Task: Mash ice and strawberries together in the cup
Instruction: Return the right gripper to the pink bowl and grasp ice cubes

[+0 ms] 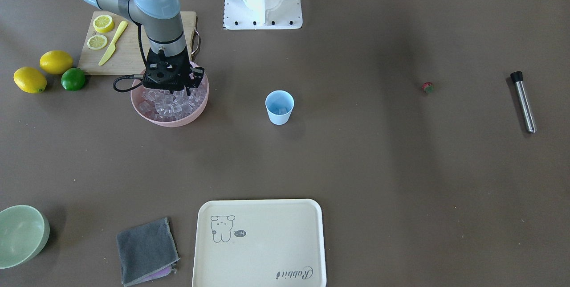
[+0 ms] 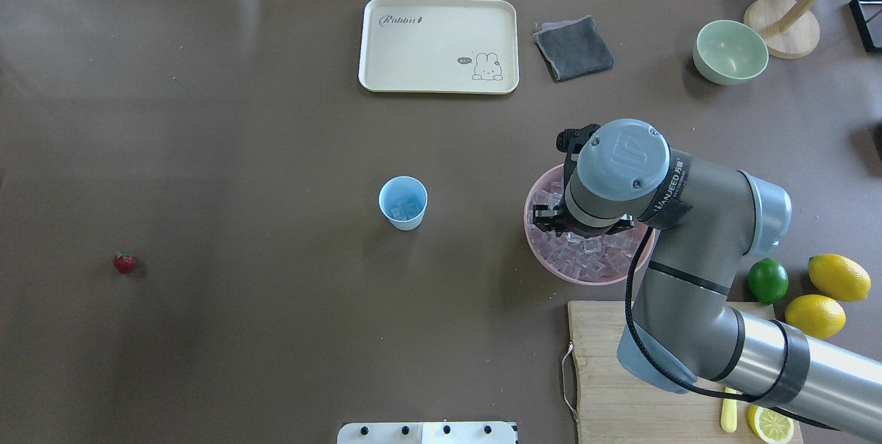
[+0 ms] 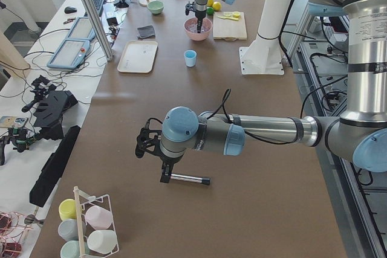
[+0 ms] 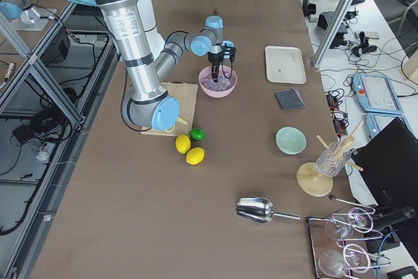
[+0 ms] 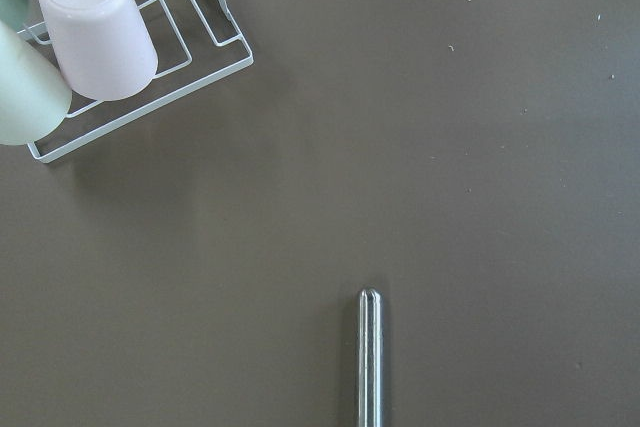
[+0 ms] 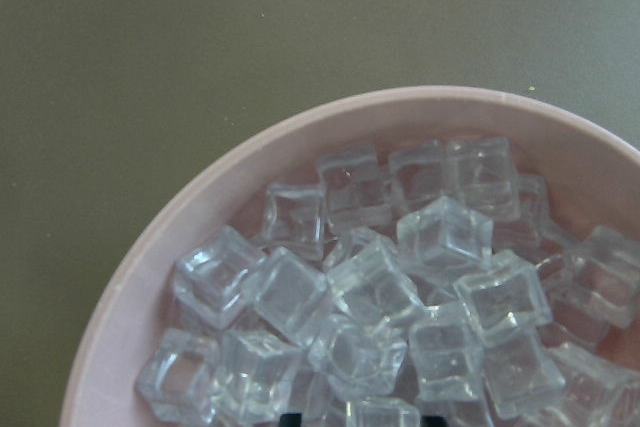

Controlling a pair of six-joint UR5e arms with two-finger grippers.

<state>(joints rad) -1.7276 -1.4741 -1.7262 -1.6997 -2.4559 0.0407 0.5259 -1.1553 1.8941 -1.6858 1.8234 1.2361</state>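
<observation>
- Left gripper [image 3: 145, 145]: at the desk's [image 2: 241, 154] far left end, hanging high above a steel muddler [image 3: 188, 179] that lies flat. Spread of its fingers: cannot tell.
- Strawberry [image 2: 124, 263]: one, red with a green top, alone on the bare desk, well left of the cup.
- Cup [image 2: 403, 203]: light blue, upright at mid-desk, with a few ice cubes [image 2: 404, 210] at its bottom.
- Pink bowl [image 1: 171, 122]: right of the cup and apart from it, heaped with clear ice [image 6: 400, 297].
- Right gripper [image 6: 360, 417]: pointing straight down into the pink bowl. The fingers [image 6: 291, 418] show as two dark tips narrowly apart, with a cube between them. They do not clamp it yet.
- Wooden cutting board [image 2: 606, 361]: near side of the bowl, holding lemon slices and a yellow knife.
- Lime [image 2: 767, 280]: right of the bowl.
- Two lemons [image 2: 838, 277]: just right of the lime.
</observation>
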